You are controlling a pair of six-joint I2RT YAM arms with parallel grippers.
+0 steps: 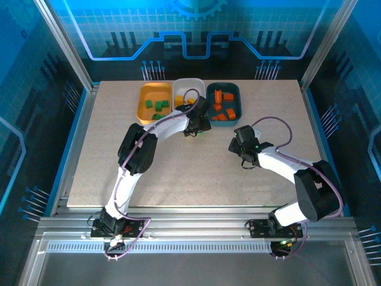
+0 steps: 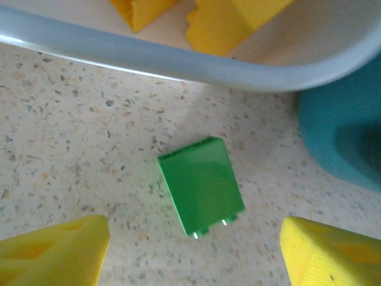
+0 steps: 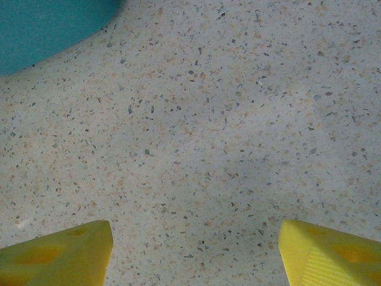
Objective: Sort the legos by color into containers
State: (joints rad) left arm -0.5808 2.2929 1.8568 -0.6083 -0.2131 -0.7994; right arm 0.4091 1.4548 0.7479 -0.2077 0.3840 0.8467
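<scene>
A green lego lies flat on the speckled table just in front of the white tray. My left gripper is open, its yellow fingers either side of the brick and not touching it. From above, the left gripper hangs at the near edge of the white tray. The orange tray holds green legos, the white one yellow legos, the teal tray orange-red legos. My right gripper is open over bare table.
The teal tray sits close to the right of the green brick, and its corner shows ahead-left of the right gripper. Metal frame rails border the table.
</scene>
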